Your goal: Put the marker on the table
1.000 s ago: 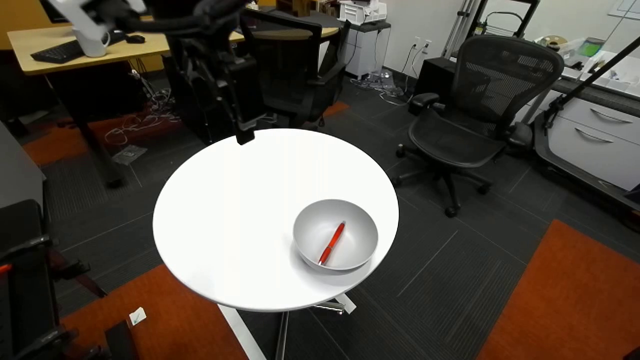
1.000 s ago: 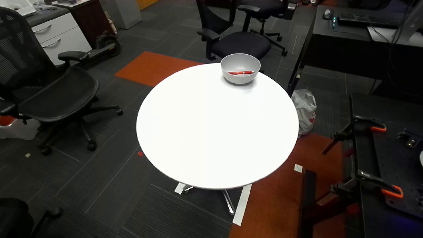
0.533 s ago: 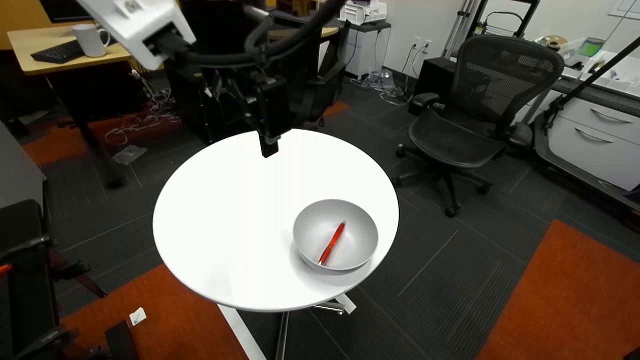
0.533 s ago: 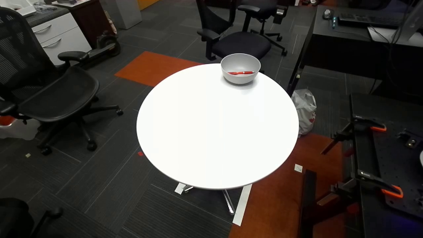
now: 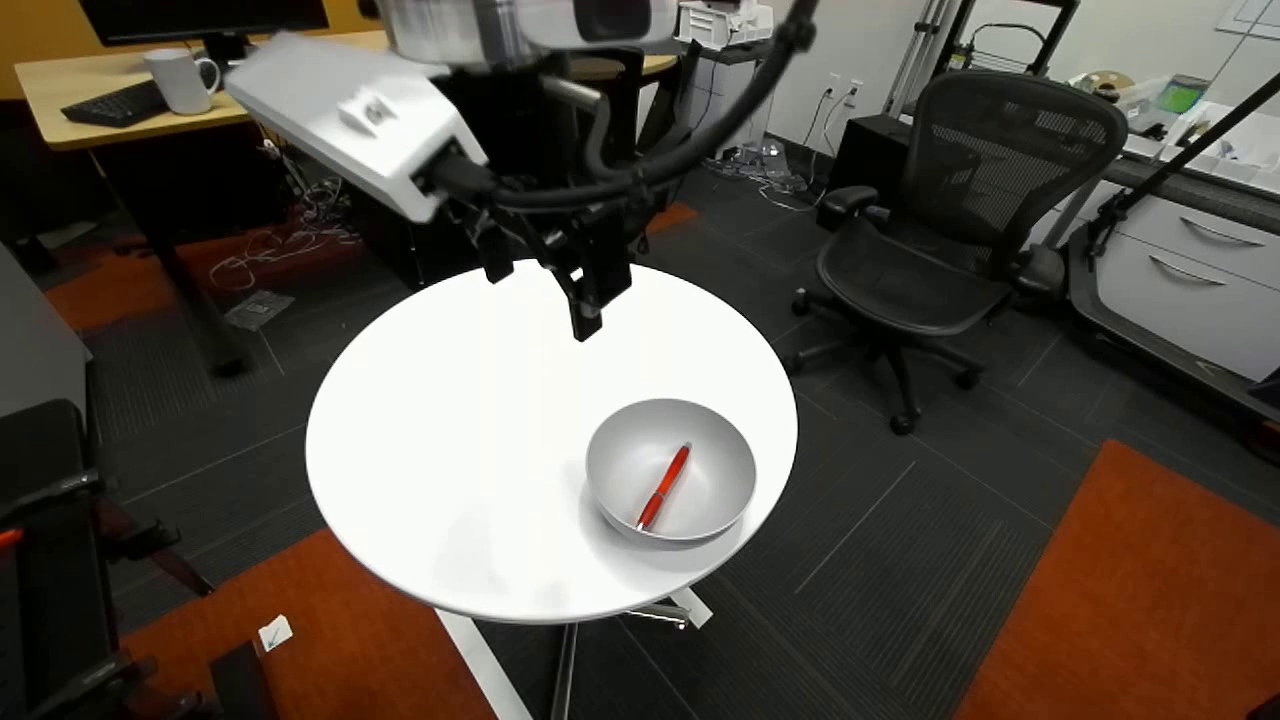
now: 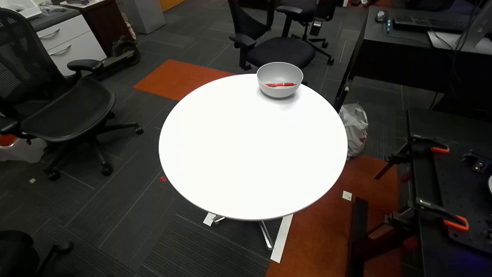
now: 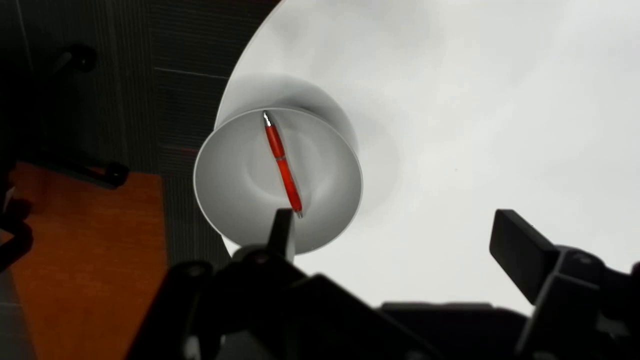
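The marker (image 7: 283,165) lies aslant inside the bowl (image 7: 225,185); in the wrist view one silver end is close to the rim. The bowl stands upright on the round white tabletop (image 7: 440,165), near its edge in both exterior views. The gripper (image 7: 395,227) hangs above the tabletop, apart from the bowl, its jaws spread wide and holding nothing. In the wrist view one jaw overlaps part of the bowl. In an exterior view, a mug (image 5: 178,82) and a keyboard (image 5: 115,105) sit on a desk (image 5: 75,78), and a chair (image 5: 920,285) stands near the tabletop. In an exterior view a bag (image 6: 353,127) shows past the tabletop's edge.
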Action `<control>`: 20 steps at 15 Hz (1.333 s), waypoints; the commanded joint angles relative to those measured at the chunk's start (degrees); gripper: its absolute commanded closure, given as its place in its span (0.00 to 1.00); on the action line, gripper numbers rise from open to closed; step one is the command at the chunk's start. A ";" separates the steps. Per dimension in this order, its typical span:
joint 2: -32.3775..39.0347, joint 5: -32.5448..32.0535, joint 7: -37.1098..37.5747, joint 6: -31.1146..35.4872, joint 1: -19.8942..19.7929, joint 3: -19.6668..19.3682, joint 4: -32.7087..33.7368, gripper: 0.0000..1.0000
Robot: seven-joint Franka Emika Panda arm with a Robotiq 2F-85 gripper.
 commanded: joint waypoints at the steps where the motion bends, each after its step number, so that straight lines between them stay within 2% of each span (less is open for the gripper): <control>1: 6.47 2.50 -6.85 4.67 -2.82 2.00 3.06 0.00; 7: 16.54 2.19 -9.57 7.94 -6.77 5.66 9.16 0.00; 13: 25.75 1.78 -8.81 6.44 -10.83 8.74 18.59 0.00; 17: 30.86 0.51 -7.57 5.81 -12.34 9.45 23.57 0.00; 18: 31.97 0.33 -7.29 5.46 -12.50 9.55 24.51 0.00; 19: 29.50 0.06 -7.14 7.24 -12.32 9.51 21.02 0.00; 20: 30.30 -0.04 -7.11 7.28 -12.44 9.56 21.56 0.00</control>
